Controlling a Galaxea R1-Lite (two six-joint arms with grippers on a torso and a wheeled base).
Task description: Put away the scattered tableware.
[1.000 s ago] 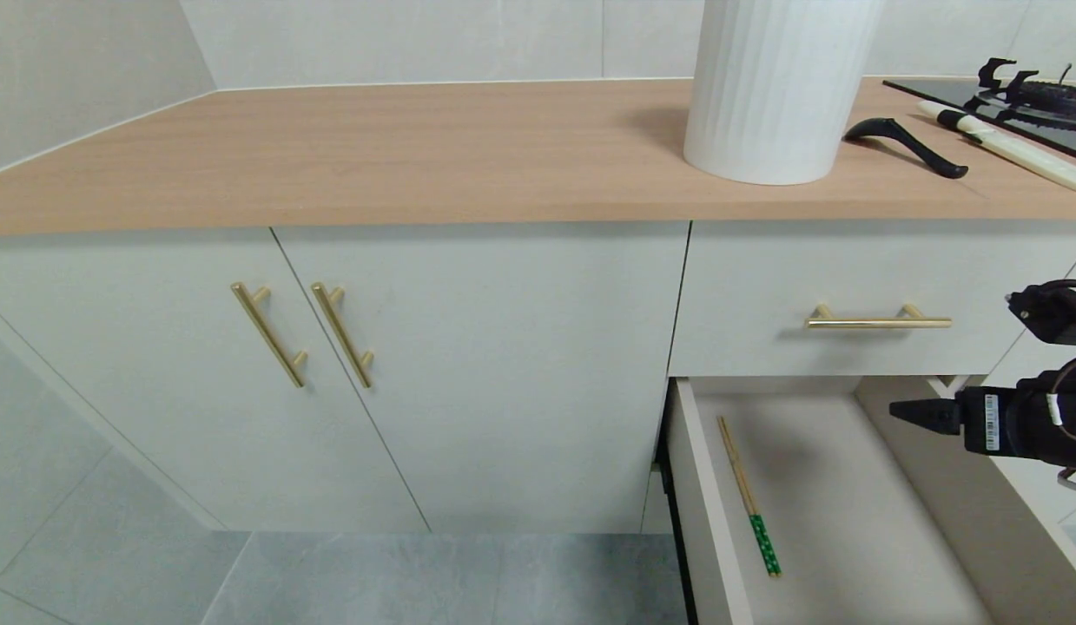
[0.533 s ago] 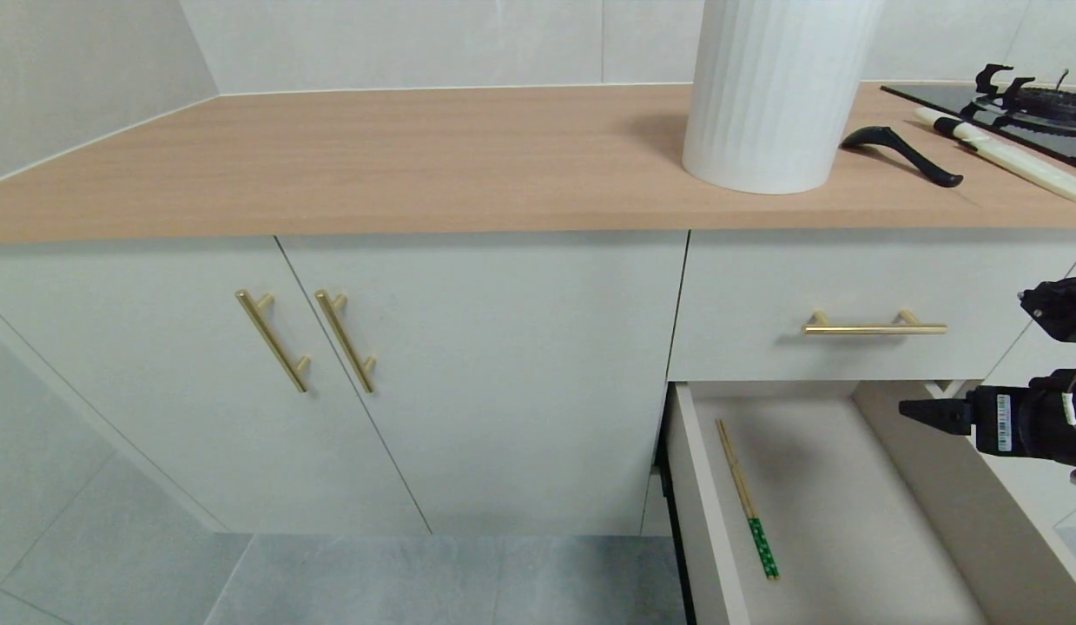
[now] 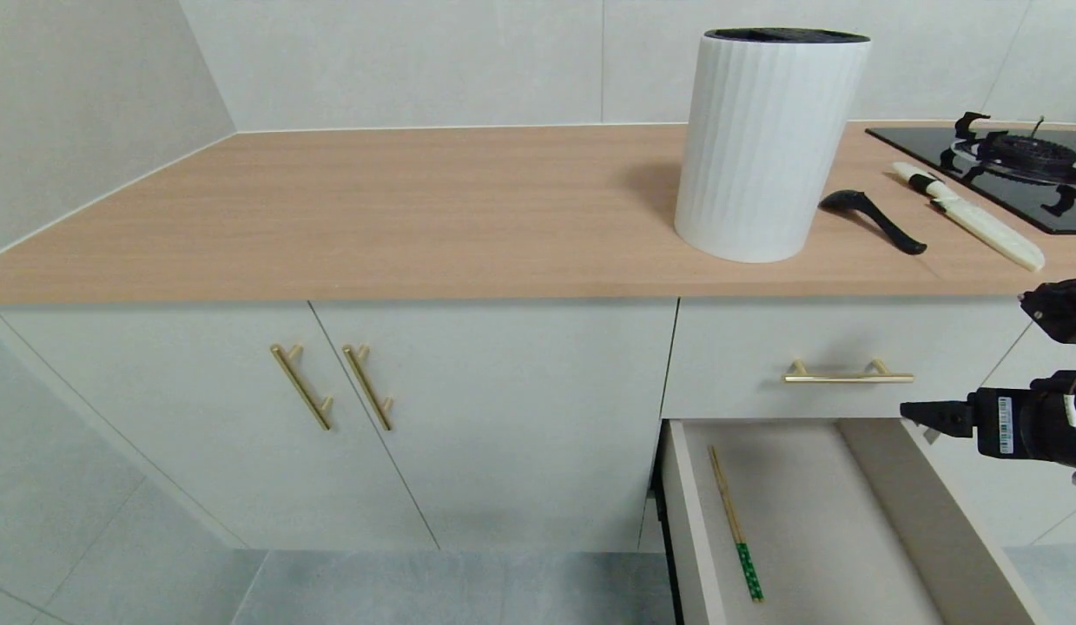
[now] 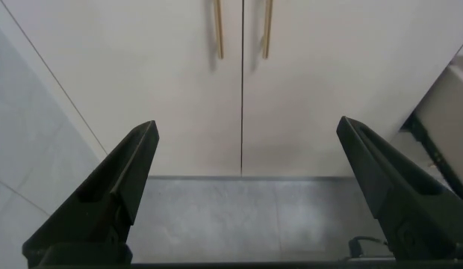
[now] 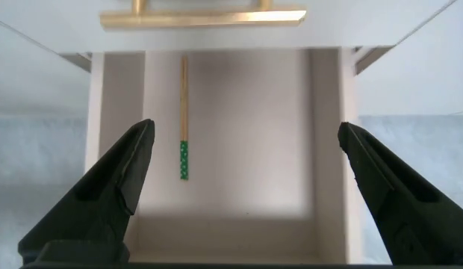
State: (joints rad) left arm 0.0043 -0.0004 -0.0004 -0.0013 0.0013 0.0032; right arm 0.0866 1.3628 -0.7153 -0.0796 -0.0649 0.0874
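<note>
Pale wooden countertop (image 3: 416, 208) carries a tall white ribbed canister (image 3: 768, 143), a curved black-handled utensil (image 3: 872, 221) and a cream-bladed knife (image 3: 972, 217) near its front edge, beside the black glass hob (image 3: 902, 139). Below, the white pull-out drawer (image 3: 685, 521) stands open — a pair of bamboo chopsticks with green ends (image 3: 734, 525) lies along its left wall, pale bottom stretching to their right. The right gripper (image 5: 244, 125) hangs by the drawer's right side, jaws wide and holding nothing; the left gripper (image 4: 246, 123), equally wide, faces the white cabinet doors (image 4: 328, 90)
</note>
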